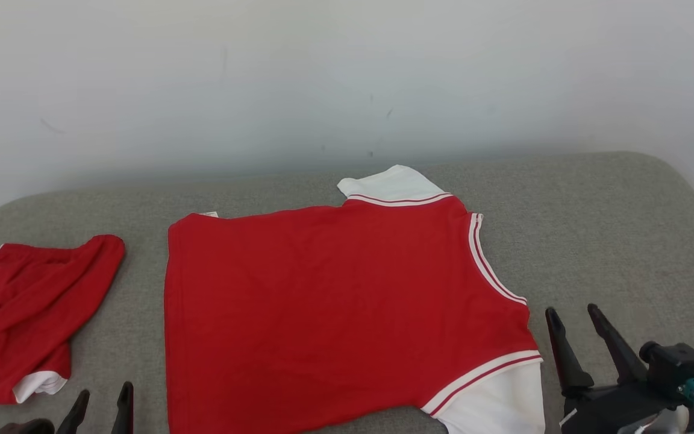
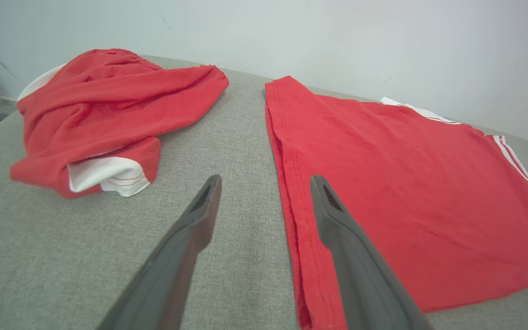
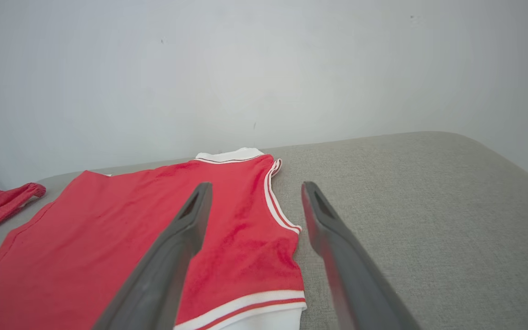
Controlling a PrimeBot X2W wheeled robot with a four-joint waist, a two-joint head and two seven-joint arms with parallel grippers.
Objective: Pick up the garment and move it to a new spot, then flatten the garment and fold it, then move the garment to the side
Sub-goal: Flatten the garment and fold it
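Note:
The garment (image 1: 335,301), a red shirt with white sleeves and striped trim, lies spread flat on the grey padded table (image 1: 612,229), its collar toward the right. My left gripper (image 1: 103,401) is open at the lower left, just off the shirt's hem edge (image 2: 291,183). In the left wrist view the left gripper (image 2: 266,183) has its jaws apart over the hem with nothing between them. My right gripper (image 1: 576,316) stands open at the lower right, beside the near white sleeve (image 1: 497,404). Through the right wrist view the right gripper (image 3: 255,190) hovers over the collar side of the shirt (image 3: 154,229), empty.
A second red garment (image 1: 28,307) lies crumpled at the table's left end, also seen in the left wrist view as the crumpled garment (image 2: 108,114). A pale wall (image 1: 347,78) stands right behind the table. Bare grey surface (image 3: 429,206) stretches to the right of the shirt.

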